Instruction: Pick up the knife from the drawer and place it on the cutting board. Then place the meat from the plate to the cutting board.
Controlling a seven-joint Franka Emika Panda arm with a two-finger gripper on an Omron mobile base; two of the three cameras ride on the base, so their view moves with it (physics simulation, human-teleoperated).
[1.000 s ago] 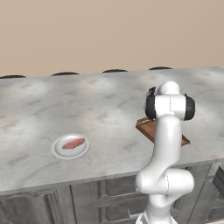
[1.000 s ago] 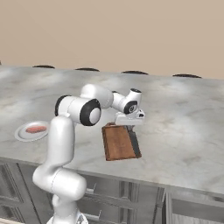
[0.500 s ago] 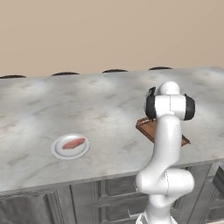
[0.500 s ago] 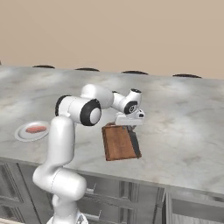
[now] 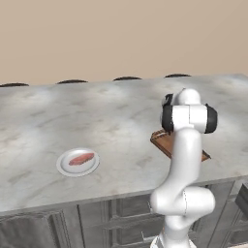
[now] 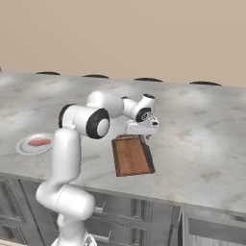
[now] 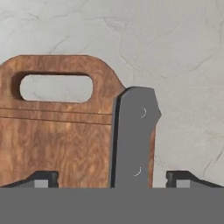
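The knife (image 7: 132,135) lies flat along one edge of the reddish-brown cutting board (image 7: 57,135), its dark handle near the board's handle cut-out. My gripper (image 7: 113,178) hovers just above it, open, with a dark fingertip (image 7: 42,177) on each side of the knife handle and clear of it. From the right base view the gripper (image 6: 142,133) hangs over the board's far end (image 6: 129,156), and the knife (image 6: 147,154) runs along its right side. The pinkish meat (image 5: 80,158) rests on the white plate (image 5: 62,167) to the left. The drawer is open at the lower right.
The marble counter (image 5: 111,121) runs wide around the board and plate, with a tan wall behind. Grey cabinet fronts (image 6: 120,216) line the counter's front below. My arm's upper link hides much of the board (image 5: 161,140) in the left base view.
My jaws have spread wide and let go of the knife, which now rests on the cutting board. The arm has barely moved.
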